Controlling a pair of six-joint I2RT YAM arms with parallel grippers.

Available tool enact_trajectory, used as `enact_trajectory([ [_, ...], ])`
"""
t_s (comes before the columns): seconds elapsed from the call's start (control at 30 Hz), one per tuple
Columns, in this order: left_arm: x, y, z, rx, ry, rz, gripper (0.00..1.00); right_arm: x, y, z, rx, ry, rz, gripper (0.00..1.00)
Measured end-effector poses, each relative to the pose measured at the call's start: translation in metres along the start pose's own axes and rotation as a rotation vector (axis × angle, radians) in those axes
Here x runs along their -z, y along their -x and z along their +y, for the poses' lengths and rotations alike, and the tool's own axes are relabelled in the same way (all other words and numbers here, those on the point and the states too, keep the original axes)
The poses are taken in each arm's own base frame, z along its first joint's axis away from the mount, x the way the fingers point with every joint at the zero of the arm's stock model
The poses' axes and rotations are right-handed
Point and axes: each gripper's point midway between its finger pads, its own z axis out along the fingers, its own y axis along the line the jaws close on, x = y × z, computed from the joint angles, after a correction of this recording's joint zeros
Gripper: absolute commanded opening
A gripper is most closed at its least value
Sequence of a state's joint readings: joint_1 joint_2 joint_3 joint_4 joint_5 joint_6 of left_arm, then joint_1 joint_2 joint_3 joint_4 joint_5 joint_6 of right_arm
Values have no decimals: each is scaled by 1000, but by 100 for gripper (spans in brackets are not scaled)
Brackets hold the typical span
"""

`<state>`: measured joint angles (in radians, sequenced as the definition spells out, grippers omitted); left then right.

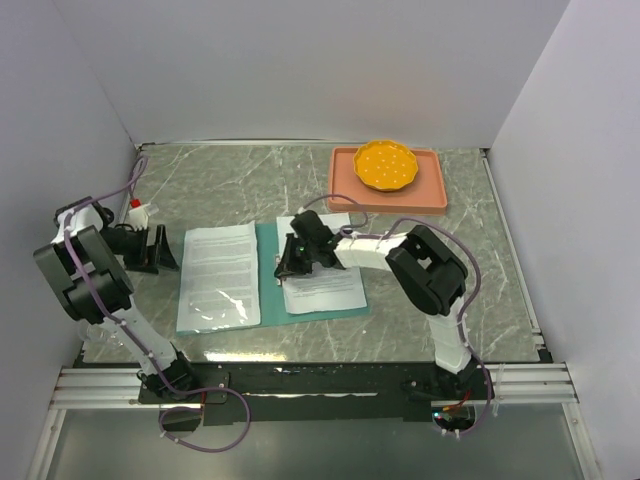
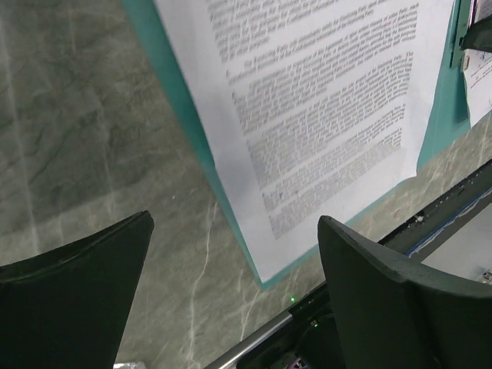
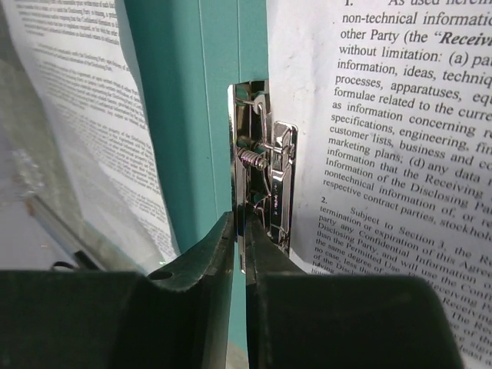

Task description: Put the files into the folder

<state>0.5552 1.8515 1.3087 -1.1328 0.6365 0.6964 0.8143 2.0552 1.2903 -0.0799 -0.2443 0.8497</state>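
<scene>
Left gripper (image 1: 158,250): fingers wide apart, holding nothing, low over the counter (image 1: 250,190).
Left sheet (image 1: 218,275): one of the files, just to this gripper's right, flat on the folder's left half with a teal border showing around its near corner.
Folder (image 1: 268,282): open flat between the two grippers, with teal visible down the spine.
Clip (image 3: 265,181): sprung metal at the spine, directly ahead of the right gripper's fingertips.
Right gripper (image 3: 244,234): fingers almost together with only a hairline slit between them; the clip's lower end meets that slit.
Right sheet (image 1: 325,288): just to that gripper's right, its inner edge at the clip.
Tray (image 1: 345,190): salmon-pink, well beyond the right gripper, carrying a yellow dish (image 1: 385,165).
Handling: the paper is probably light, limp and apt to slide, so it is best pinched at a free edge or pressed flat; the clip lever is likely stiff and needs a firm squeeze.
Hard to make out: whether the clip is actually pinched, whether the right sheet's edge lies under it, and how many sheets are in each stack. The arm hides the sheet's middle.
</scene>
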Motion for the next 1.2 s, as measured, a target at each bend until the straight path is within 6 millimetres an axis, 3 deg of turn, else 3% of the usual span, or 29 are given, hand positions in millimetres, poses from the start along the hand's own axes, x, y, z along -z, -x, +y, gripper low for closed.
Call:
enact_trajectory([
  [0.23, 2, -3, -2, 0, -8, 10, 96, 11, 2, -18, -134, 103, -20, 4],
  [0.4, -21, -7, -1, 25, -66, 52, 96, 15, 2, -23, -194, 181, -31, 5],
  [0.67, -56, -5, -40, 4, -150, 138, 96, 18, 1, -27, -281, 303, -29, 4],
  [1.2, -57, 3, -38, 59, -126, 121, 96, 18, 1, -28, -301, 342, -18, 3],
])
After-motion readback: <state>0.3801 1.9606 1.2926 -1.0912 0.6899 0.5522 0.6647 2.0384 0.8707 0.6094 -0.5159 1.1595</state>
